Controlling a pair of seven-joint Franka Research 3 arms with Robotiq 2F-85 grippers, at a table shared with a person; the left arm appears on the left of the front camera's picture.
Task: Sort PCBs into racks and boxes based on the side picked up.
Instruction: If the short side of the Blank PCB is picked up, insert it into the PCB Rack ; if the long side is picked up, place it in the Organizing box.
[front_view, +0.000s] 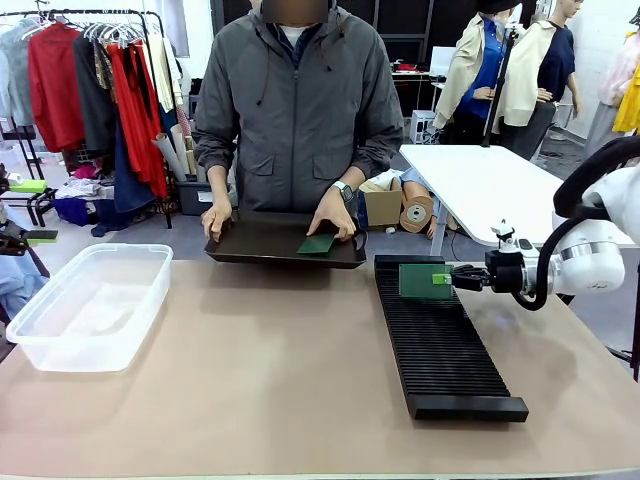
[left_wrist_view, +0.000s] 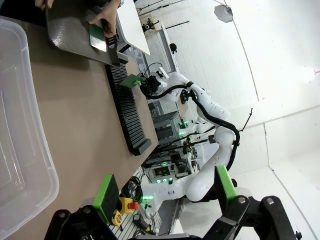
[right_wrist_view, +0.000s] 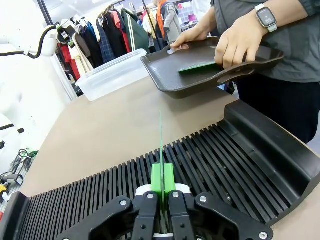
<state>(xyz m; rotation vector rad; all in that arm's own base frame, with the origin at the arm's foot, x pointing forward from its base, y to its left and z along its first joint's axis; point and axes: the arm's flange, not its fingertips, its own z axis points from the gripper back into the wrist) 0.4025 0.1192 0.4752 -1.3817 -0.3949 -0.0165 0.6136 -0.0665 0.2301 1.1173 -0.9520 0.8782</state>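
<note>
My right gripper (front_view: 455, 279) (right_wrist_view: 162, 181) is shut on a green PCB (front_view: 425, 281) (right_wrist_view: 161, 142). It holds the board on edge just above the slots at the far end of the long black rack (front_view: 440, 340) (right_wrist_view: 215, 160) (left_wrist_view: 127, 107). A second PCB (front_view: 317, 243) (right_wrist_view: 200, 66) (left_wrist_view: 97, 37) is held tilted over a dark tray (front_view: 270, 245) (right_wrist_view: 175, 75) that the person holds with both hands at the far edge. The clear box (front_view: 90, 305) (left_wrist_view: 20, 125) stands at the left with nothing in it. My left gripper (left_wrist_view: 165, 190) is open and holds nothing, high over the table's near left.
One of the person's hands (front_view: 333, 215) has its fingers on the tilted PCB over the tray. Bare tabletop (front_view: 270, 360) lies between the box and the rack. A white table (front_view: 490, 180) and clothes rails stand beyond the far edge.
</note>
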